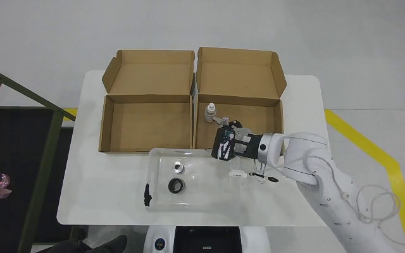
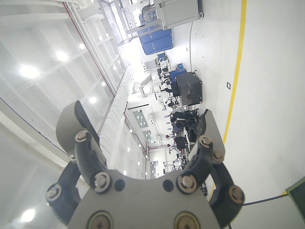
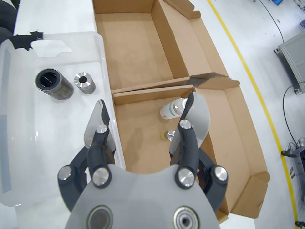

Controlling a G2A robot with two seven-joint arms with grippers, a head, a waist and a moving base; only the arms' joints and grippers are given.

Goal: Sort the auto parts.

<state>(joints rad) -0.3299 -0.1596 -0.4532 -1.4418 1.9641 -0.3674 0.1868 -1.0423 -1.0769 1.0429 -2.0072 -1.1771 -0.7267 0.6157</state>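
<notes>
Inside the clear tray (image 3: 102,48), upright and close together: dark cylinder (image 3: 54,84), small metal sleeve (image 3: 84,83). Next door in the cardboard box (image 3: 135,132): bottle (image 3: 169,111). Right gripper (image 3: 147,100) above the wall between, fingers spread, empty; left gripper (image 2: 143,109) spread too. Risks clipping the tray rim or toppling the sleeve when descending.

This is a large factory hall or industrial workshop. A glossy white floor (image 2: 269,96) carries a yellow line (image 2: 239,48). The high ceiling has rows of round lamps (image 2: 28,71) and a red pipe (image 2: 83,39). Farther off stand a metal-framed enclosure (image 2: 171,1), blue cabinets (image 2: 156,40) and crowded workbenches (image 2: 181,129).
</notes>
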